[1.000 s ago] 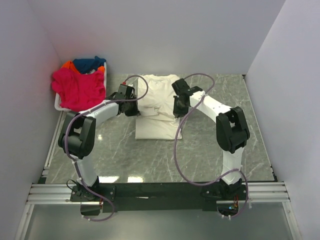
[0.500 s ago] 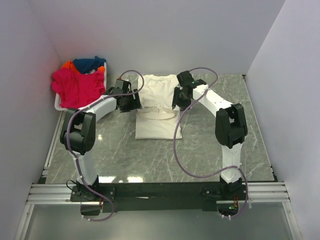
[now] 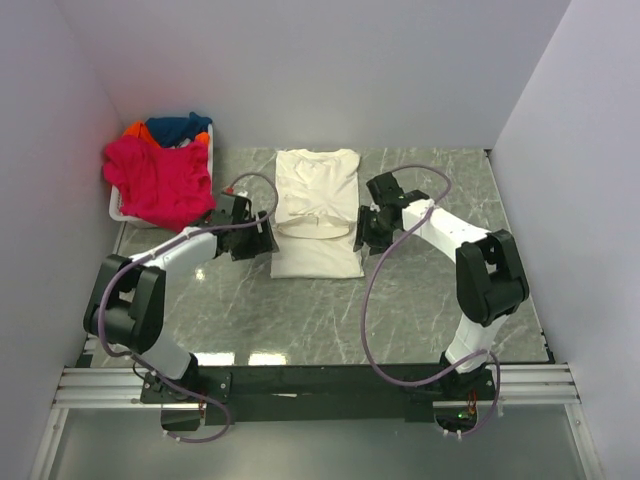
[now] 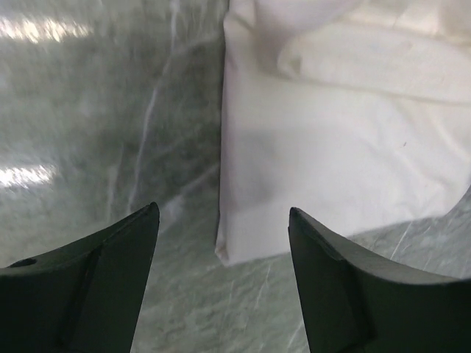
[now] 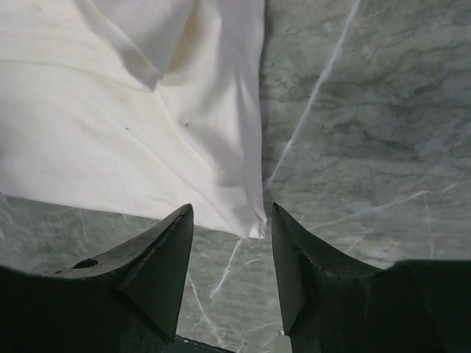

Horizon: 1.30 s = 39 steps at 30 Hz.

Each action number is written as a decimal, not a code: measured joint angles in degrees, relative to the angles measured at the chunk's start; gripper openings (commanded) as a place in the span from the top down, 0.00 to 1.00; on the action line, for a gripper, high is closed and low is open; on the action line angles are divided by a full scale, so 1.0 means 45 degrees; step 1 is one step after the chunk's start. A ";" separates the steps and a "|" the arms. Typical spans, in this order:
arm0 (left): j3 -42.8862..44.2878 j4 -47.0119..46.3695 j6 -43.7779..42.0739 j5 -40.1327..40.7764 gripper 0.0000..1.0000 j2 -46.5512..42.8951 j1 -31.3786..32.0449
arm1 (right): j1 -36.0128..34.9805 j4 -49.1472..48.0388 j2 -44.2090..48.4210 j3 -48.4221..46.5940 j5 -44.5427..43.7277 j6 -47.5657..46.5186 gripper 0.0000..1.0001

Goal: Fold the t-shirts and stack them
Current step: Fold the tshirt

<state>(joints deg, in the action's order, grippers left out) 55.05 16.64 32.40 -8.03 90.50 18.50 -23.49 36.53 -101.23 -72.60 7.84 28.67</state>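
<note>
Cream t-shirt [image 3: 318, 200] lies folded into a long strip at the middle of the marble table [image 3: 430, 300]. The left gripper [image 3: 262, 238] sits by its left edge and the right gripper [image 3: 362, 228] by its right edge, both with fingers apart and empty. Magenta t-shirt [image 3: 160, 182], dark blue t-shirt [image 3: 176, 127] and orange t-shirt [image 3: 133, 130] are heaped in the white basket [image 3: 116, 212], back left.

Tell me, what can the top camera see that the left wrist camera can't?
Only the top view shows the basket holding the pink shirt, blue shirt and orange shirt, plus the right arm. Only the left wrist view shows the left gripper up close, its open fingers framing a corner of the white shirt. Both show the white shirt and the table.
</note>
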 measured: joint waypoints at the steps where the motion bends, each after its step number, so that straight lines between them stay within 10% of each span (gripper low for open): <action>1: -0.0257 -0.0019 0.0092 -0.0034 0.24 -0.0121 0.0112 | -0.0029 -0.0019 0.0039 0.0044 0.0053 0.0000 0.46; 39: -0.1753 -0.1923 0.1962 0.0219 0.40 0.0442 0.2293 | -0.0850 -0.0078 -0.6504 -0.9131 -0.0811 0.1025 0.49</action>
<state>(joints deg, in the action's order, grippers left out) 47.16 7.99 41.23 -7.05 92.49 28.82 -27.31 36.18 -130.50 -113.69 4.19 33.28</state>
